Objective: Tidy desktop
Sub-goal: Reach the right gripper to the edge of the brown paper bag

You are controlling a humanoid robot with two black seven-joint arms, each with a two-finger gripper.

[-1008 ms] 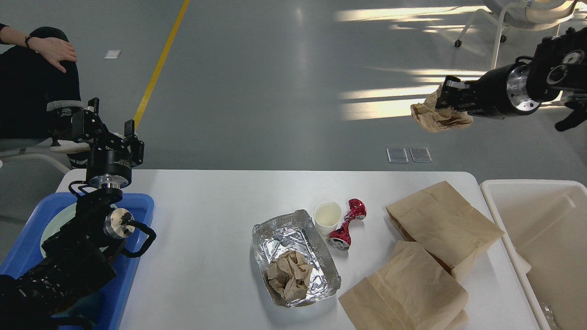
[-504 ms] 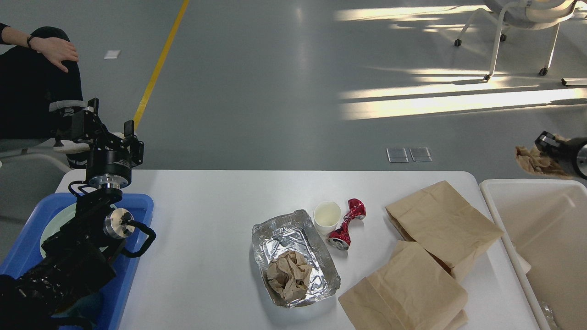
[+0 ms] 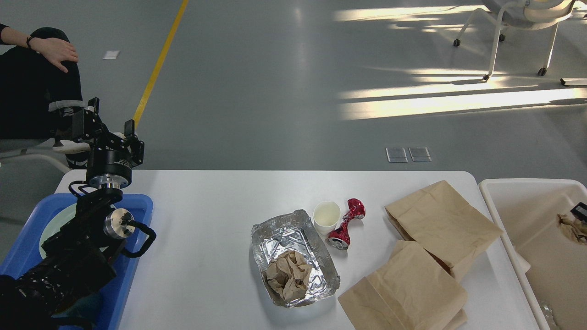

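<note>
The white desktop (image 3: 206, 220) holds a foil tray (image 3: 316, 256) with a crumpled brown paper ball (image 3: 289, 274) inside it. Beside the tray stand a white paper cup (image 3: 326, 215) and a crushed red can (image 3: 346, 223). Two brown paper bags (image 3: 440, 224) (image 3: 406, 293) lie overlapping at the right. My left gripper (image 3: 111, 120) is open and empty above the table's far left corner. Only a black sliver of my right gripper (image 3: 581, 211) shows at the right edge. It touches a crumpled brown paper (image 3: 570, 227) inside the white bin (image 3: 504, 188).
A blue tray (image 3: 137, 206) with a pale plate (image 3: 52, 229) sits at the left under my left arm. A seated person (image 3: 41, 68) is at the far left, beyond the table. A wheeled chair (image 3: 518, 18) stands at the far right.
My right arm has swung down and to the right with the crumpled paper, from high above the floor to inside the white bin. The left arm has not moved.
</note>
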